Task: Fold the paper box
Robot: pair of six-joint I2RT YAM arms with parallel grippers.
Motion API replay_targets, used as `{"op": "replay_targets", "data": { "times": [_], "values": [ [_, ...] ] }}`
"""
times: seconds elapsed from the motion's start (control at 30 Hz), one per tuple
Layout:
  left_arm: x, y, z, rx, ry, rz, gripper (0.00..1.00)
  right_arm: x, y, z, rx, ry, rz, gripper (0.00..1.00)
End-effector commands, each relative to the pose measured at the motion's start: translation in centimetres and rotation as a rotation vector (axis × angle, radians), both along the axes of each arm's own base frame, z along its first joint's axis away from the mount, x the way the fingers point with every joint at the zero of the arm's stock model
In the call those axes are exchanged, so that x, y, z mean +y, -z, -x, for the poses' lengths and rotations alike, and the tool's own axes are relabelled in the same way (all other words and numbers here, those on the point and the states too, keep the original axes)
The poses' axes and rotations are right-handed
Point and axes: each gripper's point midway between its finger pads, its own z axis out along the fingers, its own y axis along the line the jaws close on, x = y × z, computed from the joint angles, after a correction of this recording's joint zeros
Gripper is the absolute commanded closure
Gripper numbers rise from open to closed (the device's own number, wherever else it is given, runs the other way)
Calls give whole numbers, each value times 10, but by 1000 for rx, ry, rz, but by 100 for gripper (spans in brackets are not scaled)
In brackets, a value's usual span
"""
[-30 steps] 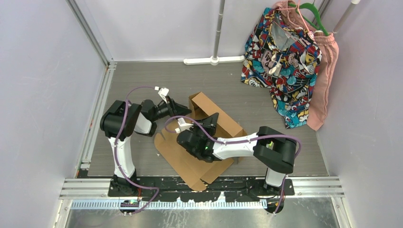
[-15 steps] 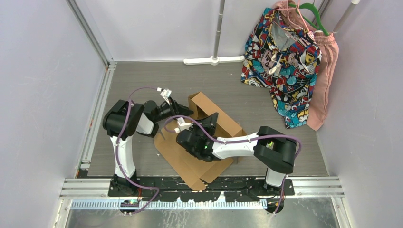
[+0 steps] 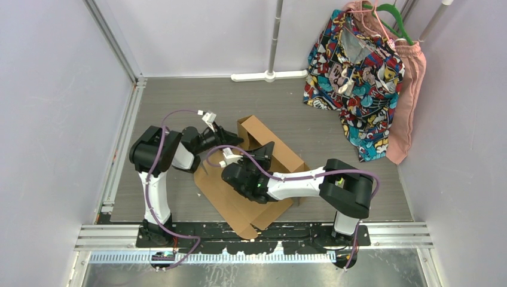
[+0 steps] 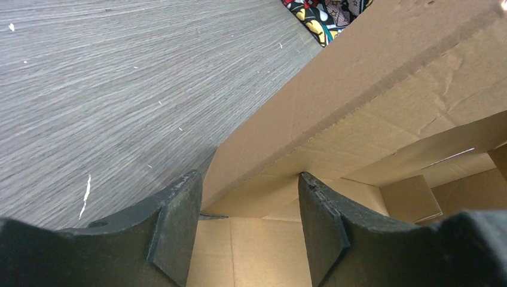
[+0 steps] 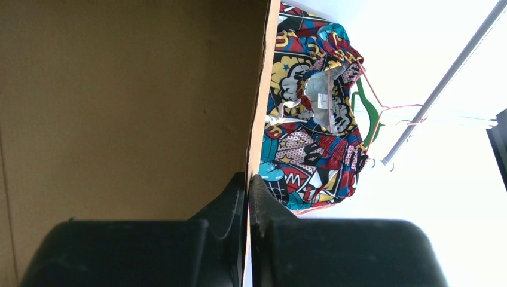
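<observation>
Paper box (image 3: pixel 226 202) on table (image 3: pixel 179 104) ctr; clothes (image 3: pixel 353 72) hang behind, far R.

The paper box (image 3: pixel 232 207) was matt brown cardboard, the table (image 3: pixel 179 101) dull grey wood-grain, the hanging clothes (image 3: pixel 353 72) printed cloth.

Grey wood-grain floor (image 3: pixel 179 101) — pale lilac walls (image 3: pixel 54 119)

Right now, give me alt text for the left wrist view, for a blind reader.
Close up, the open left gripper straddles the near end of a raised wall of the brown paper box. Grey wood-grain table fills the left; a scrap of patterned cloth shows at top.
</observation>
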Motion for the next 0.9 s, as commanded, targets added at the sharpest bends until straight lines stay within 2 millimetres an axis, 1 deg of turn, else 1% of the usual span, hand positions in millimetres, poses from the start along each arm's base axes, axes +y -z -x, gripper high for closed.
{"op": "replay_targets", "data": {
  "times": [0.0,0.07,0.3,0.73,0.87],
  "values": [
    [-2,-26,-12,-118,-56,-25,41,27,32,-3,126,-155,-69,95],
    [-6,-26,-12,-122,-57,-40,43,28,32,-3,129,-161,-70,95],
    [-12,-23,-14,-130,-68,-56,43,29,35,-2,146,-181,-75,95],
    [-24,-32,-20,-146,-25,-37,44,31,42,2,217,-240,-98,96],
    [-28,-32,-21,-146,-9,-36,47,30,44,2,223,-241,-99,98]
  ]
}}
